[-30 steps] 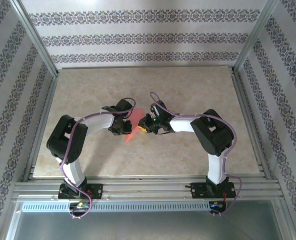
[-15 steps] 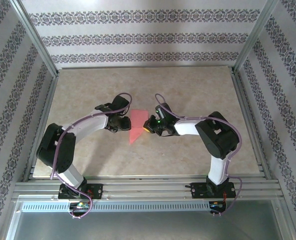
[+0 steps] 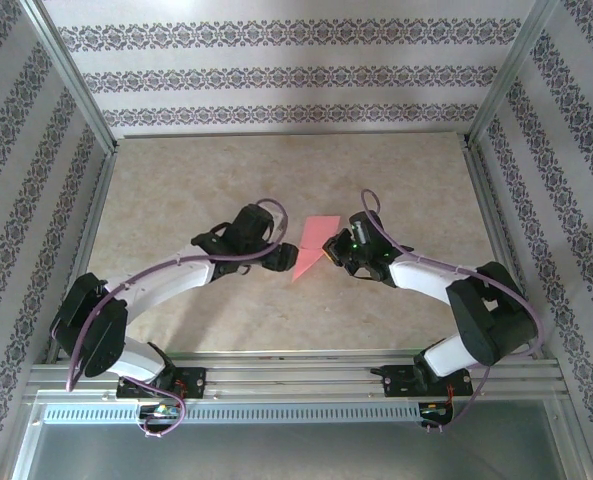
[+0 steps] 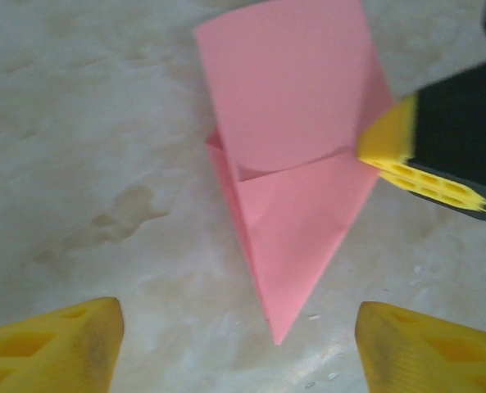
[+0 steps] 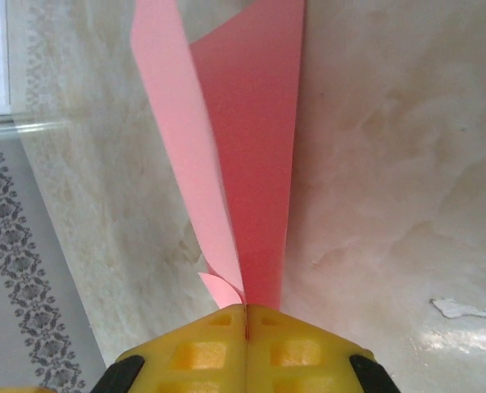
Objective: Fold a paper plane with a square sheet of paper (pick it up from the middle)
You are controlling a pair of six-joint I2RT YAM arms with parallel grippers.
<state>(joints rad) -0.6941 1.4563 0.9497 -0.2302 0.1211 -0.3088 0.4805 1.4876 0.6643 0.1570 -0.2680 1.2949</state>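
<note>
The top camera hangs high and well back from the paper plane (image 3: pixel 314 247), looking down on it from far off. Both wrist cameras crowd that same plane: the left faces its tip from above, the right skims along it from one edge.

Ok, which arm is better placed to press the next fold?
Left, probably: the left fingers are open and free, facing the pointed tip of the paper, while the right fingers are shut on its edge, holding it.

Pink paper plane (image 4: pixel 296 205), marbled beige table (image 3: pixel 176 180)
</note>
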